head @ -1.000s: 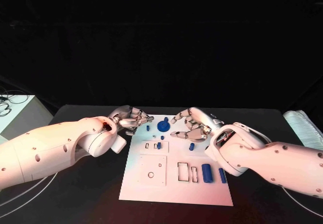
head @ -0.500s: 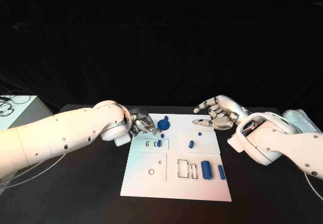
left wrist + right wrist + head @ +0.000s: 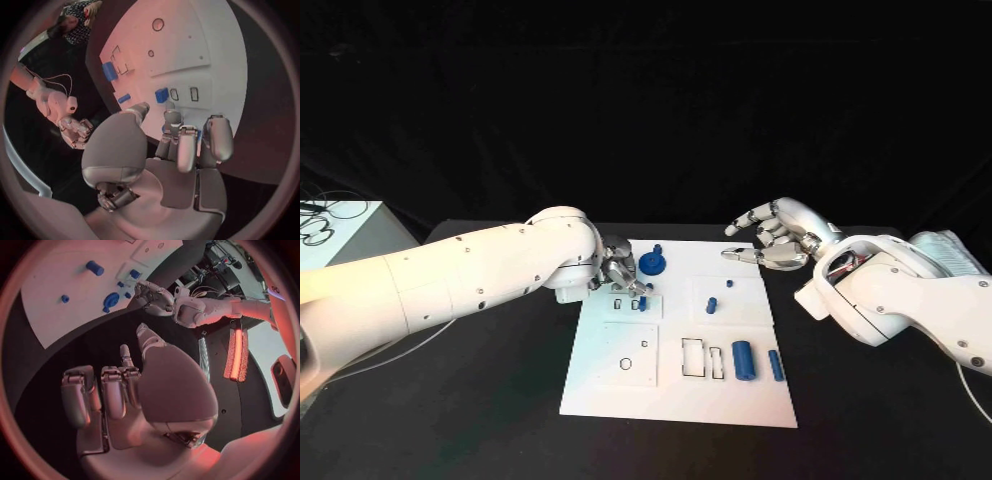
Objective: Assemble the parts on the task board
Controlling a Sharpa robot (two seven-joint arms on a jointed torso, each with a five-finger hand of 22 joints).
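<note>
The white task board (image 3: 678, 395) lies in the middle of the black table. On it are a round blue part (image 3: 652, 265), a small peg (image 3: 730, 282), an oblong piece (image 3: 711, 305) and two blue cylinders (image 3: 743, 362) near the cut-out slots. My left hand (image 3: 620, 275) hovers over the board's far left part with its fingers curled, fingertips (image 3: 178, 135) close to a small blue part (image 3: 162, 95) beside two slots. A sliver of blue shows between those fingers; whether it is held I cannot tell. My right hand (image 3: 773, 245) hangs past the board's far right corner, fingers spread and holding nothing.
A white box with cables (image 3: 332, 228) stands at the table's left edge. A pale ribbed object (image 3: 949, 262) lies at the right edge. Bare black table (image 3: 473, 400) flanks the board on both sides.
My left hand has moved from the board's far left edge in over the board, toward the small blue part. My right hand has drawn back off the board, out to its far right corner.
</note>
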